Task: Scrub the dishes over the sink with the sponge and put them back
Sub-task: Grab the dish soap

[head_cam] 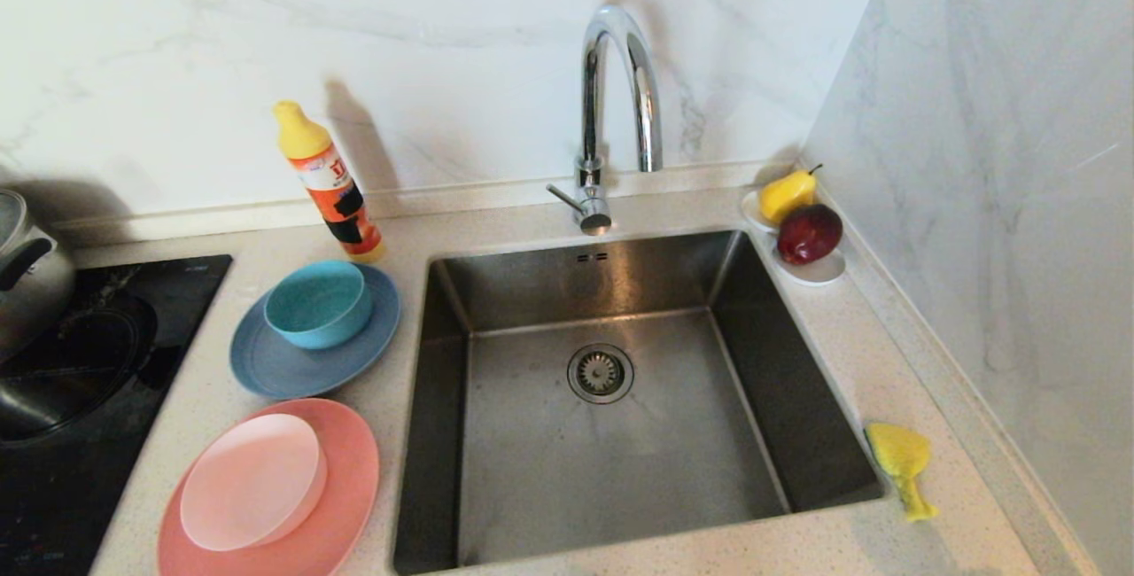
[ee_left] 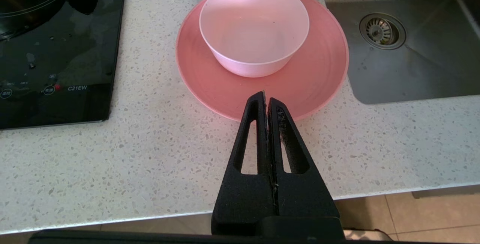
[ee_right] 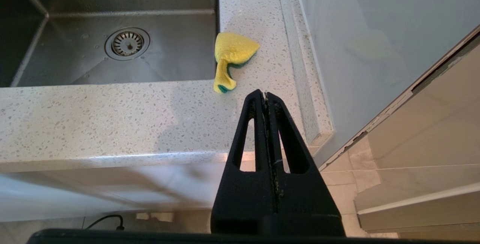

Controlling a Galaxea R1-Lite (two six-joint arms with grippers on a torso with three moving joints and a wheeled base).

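Left of the sink (head_cam: 620,470) a pale pink dish (head_cam: 252,480) sits on the large salmon-pink plate (head_cam: 345,487). Behind them a teal bowl (head_cam: 317,303) rests on the grey-blue plate (head_cam: 292,368). The yellow sponge (head_cam: 899,456), crumpled with its green side under it, lies on the counter at the sink's right rim. No arm appears in the head view. My left gripper (ee_left: 266,95) is shut and empty, hanging over the counter's front edge just short of the salmon-pink plate (ee_left: 318,75). My right gripper (ee_right: 264,94) is shut and empty, a short way from the sponge (ee_right: 232,54).
A chrome gooseneck faucet (head_cam: 611,115) stands behind the sink. An orange detergent bottle (head_cam: 332,186) is behind the dishes. A white dish (head_cam: 819,270) with a pear and apple sits at the back right by the wall. A black hob (head_cam: 89,381) with a pot (head_cam: 27,266) lies at the left.
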